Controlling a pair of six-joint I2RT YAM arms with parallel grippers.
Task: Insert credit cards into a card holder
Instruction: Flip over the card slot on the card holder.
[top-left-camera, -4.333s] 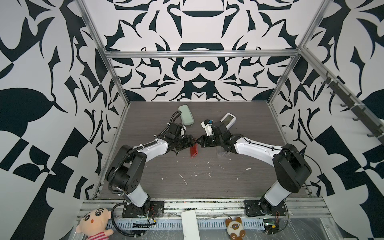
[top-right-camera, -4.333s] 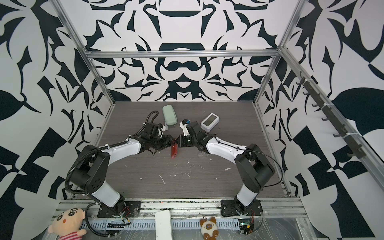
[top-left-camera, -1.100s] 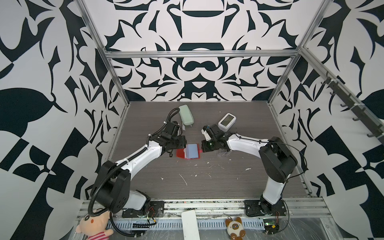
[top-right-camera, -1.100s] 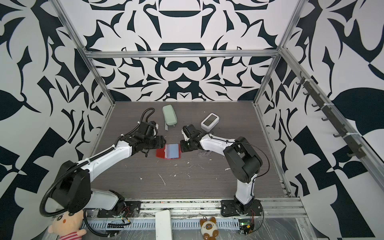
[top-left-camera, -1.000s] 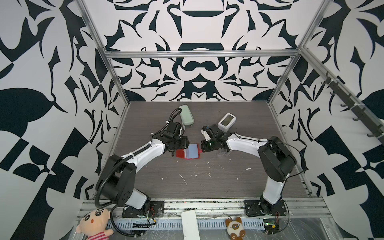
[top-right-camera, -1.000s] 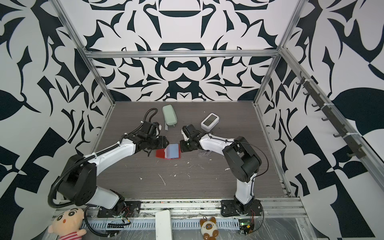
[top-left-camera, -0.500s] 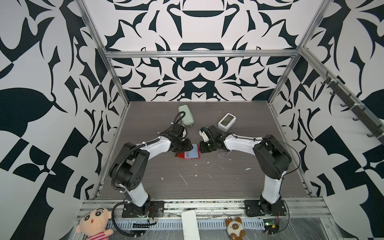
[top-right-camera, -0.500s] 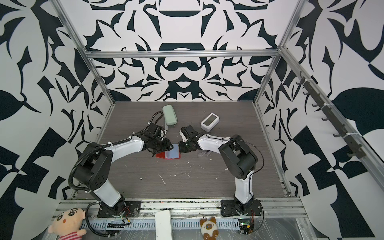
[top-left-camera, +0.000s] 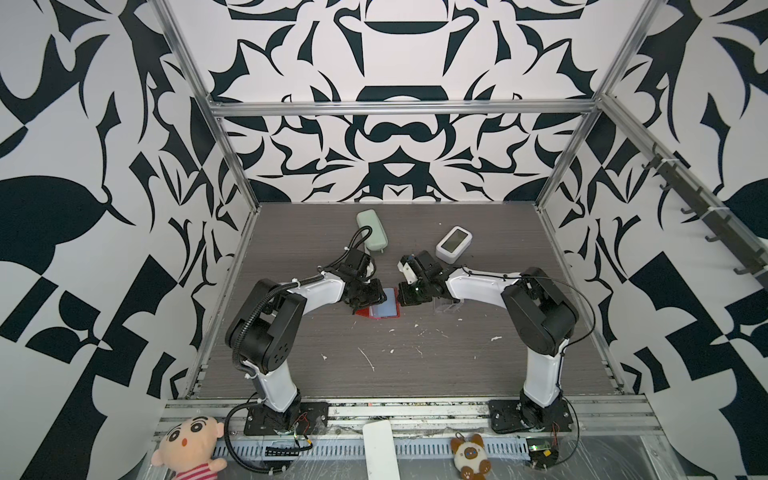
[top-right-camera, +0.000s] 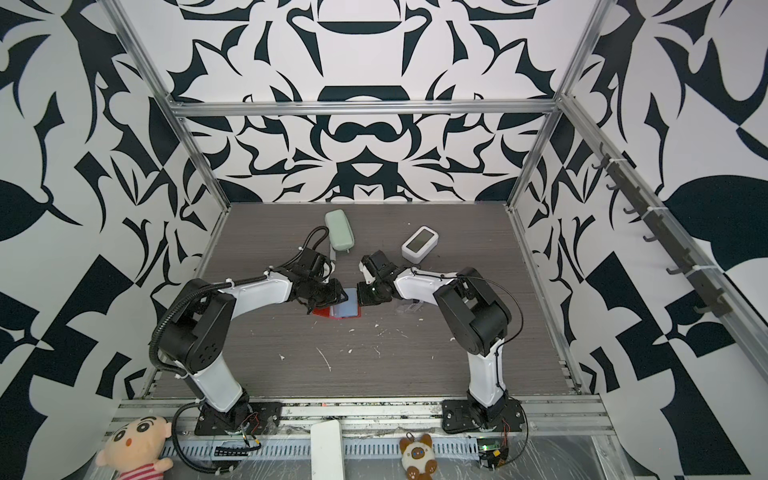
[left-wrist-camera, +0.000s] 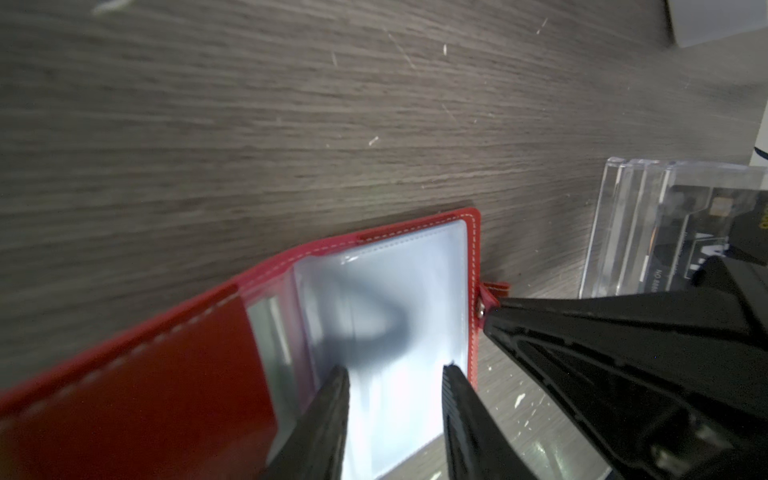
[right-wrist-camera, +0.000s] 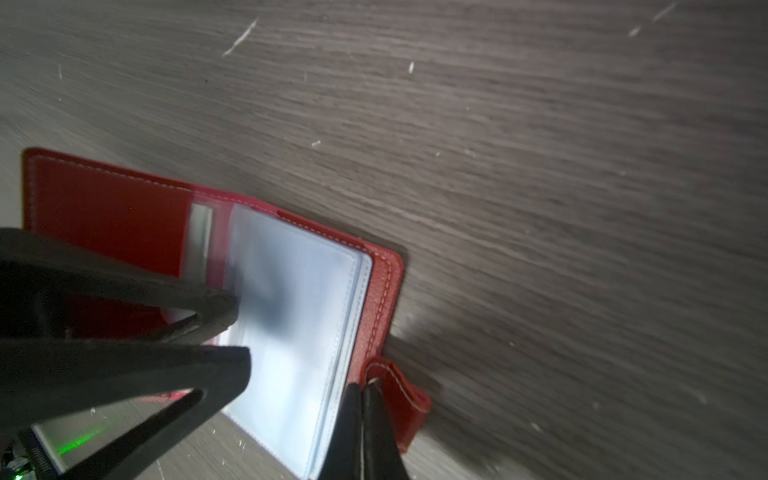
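Note:
The card holder (top-left-camera: 384, 309) (top-right-camera: 345, 309) lies open on the table between both arms, red cover (left-wrist-camera: 166, 395) (right-wrist-camera: 104, 208) down and clear sleeve pages up. My left gripper (left-wrist-camera: 395, 370) (right-wrist-camera: 241, 332) is open, both fingertips resting on the top sleeve page with nothing between them. My right gripper (right-wrist-camera: 361, 384) (left-wrist-camera: 492, 316) is shut, its tips pressing on the cover's edge by the snap-button tab. One of the credit cards (left-wrist-camera: 702, 245), black with white lettering, stands in a clear stand beside the holder. Other cards are out of view.
The clear acrylic stand (top-left-camera: 446, 307) (top-right-camera: 409, 307) sits just under the right forearm. A mint-green case (top-left-camera: 372, 224) and a white device with a screen (top-left-camera: 454, 245) lie behind the arms. White scraps dot the wood-grain table (top-left-camera: 374, 365).
Seconds ago the right gripper held the holder upright in the air; it now lies open and flat. In the last second the left gripper moved in over the sleeves and its jaws narrowed.

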